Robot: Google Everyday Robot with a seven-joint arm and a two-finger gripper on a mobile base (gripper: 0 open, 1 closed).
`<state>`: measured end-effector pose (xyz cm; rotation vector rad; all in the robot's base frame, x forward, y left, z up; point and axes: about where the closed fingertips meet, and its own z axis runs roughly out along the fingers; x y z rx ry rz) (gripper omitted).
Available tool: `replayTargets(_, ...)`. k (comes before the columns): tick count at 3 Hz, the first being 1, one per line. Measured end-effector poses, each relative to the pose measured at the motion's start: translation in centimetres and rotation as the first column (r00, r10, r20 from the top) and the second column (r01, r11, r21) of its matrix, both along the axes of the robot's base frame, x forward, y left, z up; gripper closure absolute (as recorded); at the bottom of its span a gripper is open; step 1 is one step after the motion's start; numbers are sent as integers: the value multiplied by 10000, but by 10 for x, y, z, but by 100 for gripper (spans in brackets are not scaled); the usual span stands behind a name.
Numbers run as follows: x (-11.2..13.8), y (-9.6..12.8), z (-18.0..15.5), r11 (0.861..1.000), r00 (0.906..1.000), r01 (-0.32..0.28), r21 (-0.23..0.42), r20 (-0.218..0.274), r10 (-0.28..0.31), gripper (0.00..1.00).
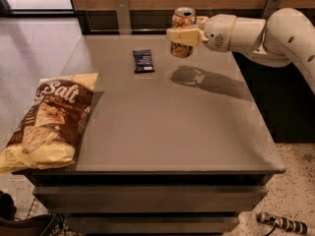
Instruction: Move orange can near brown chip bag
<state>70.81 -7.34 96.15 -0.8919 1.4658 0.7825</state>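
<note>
The orange can (182, 32) is an orange-copper drink can with a silver top. It is held upright in the air above the far right part of the grey table (167, 127), with its shadow on the tabletop below. My gripper (183, 36) reaches in from the right and is shut on the can's middle. The brown chip bag (48, 119), large, crinkled, brown and pale yellow with white "Salt" lettering, lies flat on the table's left edge, far from the can.
A flat dark blue snack packet (143, 61) lies on the far middle of the table, left of the can. My white arm (266, 33) spans the right rear. A wooden wall and rail run behind the table. Tiled floor lies to the left.
</note>
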Motion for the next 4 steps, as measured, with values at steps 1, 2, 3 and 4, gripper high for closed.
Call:
replayTargets(1, -62, 21, 5, 9982, 9983, -588, -98, -31, 588, 100)
replayTargets(2, -110, 52, -5, 9914, 9917, -1262, -342, -290, 1253, 100)
replayTargets(3, -119, 62, -7, 9917, 9920, -1248, -302, -212, 1241, 100)
replayTargets(4, -139, 80, -16, 9918, 9923, -1212, -405, -307, 1200, 100)
